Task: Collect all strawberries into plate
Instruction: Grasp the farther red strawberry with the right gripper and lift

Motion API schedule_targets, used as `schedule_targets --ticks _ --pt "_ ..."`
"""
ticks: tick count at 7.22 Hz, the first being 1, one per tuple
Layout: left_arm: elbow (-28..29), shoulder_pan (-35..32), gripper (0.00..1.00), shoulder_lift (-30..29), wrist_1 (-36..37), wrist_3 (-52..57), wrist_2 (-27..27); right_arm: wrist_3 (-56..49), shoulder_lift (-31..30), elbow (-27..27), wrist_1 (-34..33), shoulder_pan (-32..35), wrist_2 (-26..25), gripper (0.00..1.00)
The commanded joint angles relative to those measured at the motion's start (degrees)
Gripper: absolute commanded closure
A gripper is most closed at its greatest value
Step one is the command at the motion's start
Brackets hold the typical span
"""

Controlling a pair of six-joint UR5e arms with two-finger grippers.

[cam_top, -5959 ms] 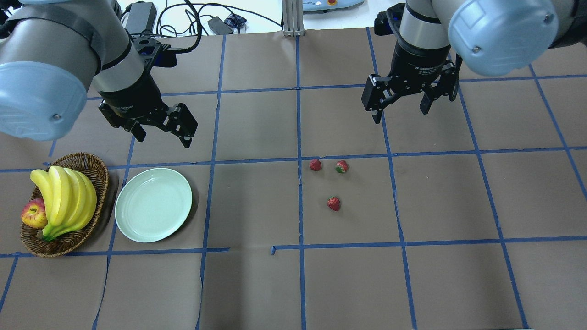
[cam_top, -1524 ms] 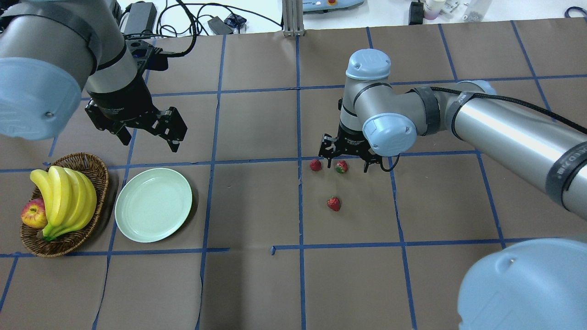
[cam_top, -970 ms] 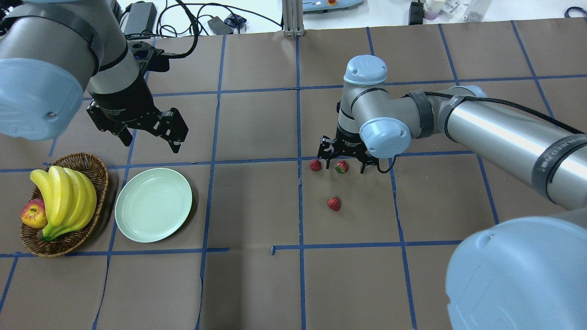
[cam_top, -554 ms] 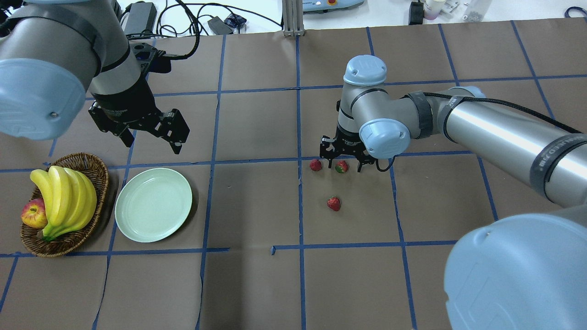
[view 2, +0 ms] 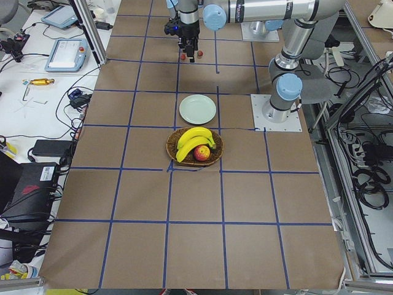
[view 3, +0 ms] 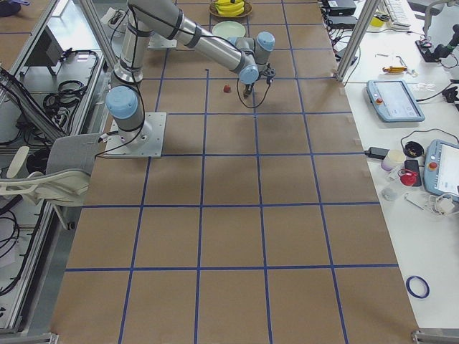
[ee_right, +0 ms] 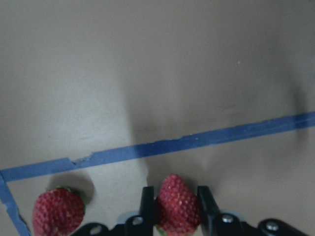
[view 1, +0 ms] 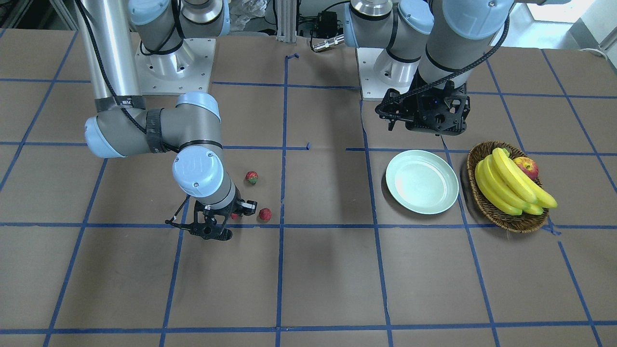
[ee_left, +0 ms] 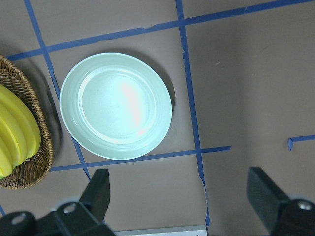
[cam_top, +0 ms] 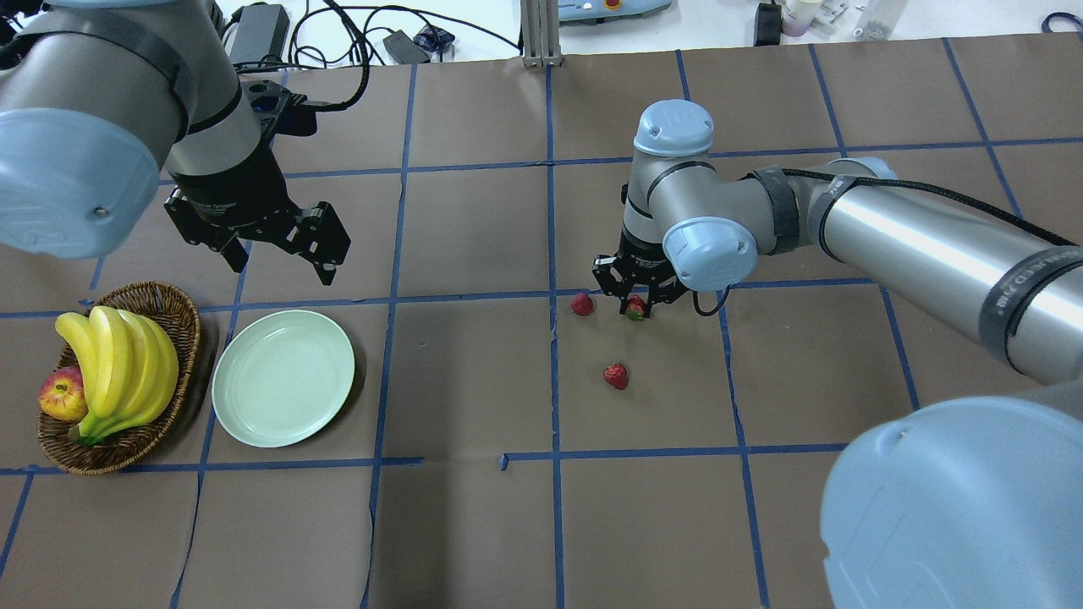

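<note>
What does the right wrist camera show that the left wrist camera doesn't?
Only the right wrist view: a strawberry clamped in the right tool, and a second strawberry lying loose beside it. Only the left wrist view: the empty plate, the wicker basket with bananas, and the open left tool. Both: brown table paper crossed by blue tape.

The strawberries [cam_top: 616, 375] were red, seed-dotted, with green caps; the plate [cam_top: 283, 377] pale mint. The bananas [cam_top: 127, 359] were yellow, the apple [cam_top: 61, 396] red-yellow, the basket [cam_top: 188, 317] brown weave — and the table [cam_top: 474, 524] brown, gridded with blue tape [cam_top: 474, 296].
</note>
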Motion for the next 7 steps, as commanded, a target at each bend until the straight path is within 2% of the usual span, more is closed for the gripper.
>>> schedule_targets --ticks 1,2,3,4,7 --pt "0.1 0.0 0.00 0.0 0.1 0.0 0.1 0.9 -1.9 -2.9 0.7 0.0 -1.3 1.00" --pt "0.1 0.0 0.00 0.1 0.1 0.0 0.4 0.4 -4.2 -6.0 4.7 -0.1 -1.7 1.00" --pt "0.1 0.4 0.00 0.3 0.1 0.3 0.4 0.2 -5.1 -10.6 7.2 -0.2 0.3 1.00" --pt "0.1 0.4 0.00 0.3 0.2 0.3 0.4 0.4 -5.3 -12.6 10.5 0.8 2.0 1.00" --pt "0.2 0.6 0.00 0.3 0.2 0.0 0.2 0.9 -4.1 -13.1 8.6 7.8 2.8 1.00"
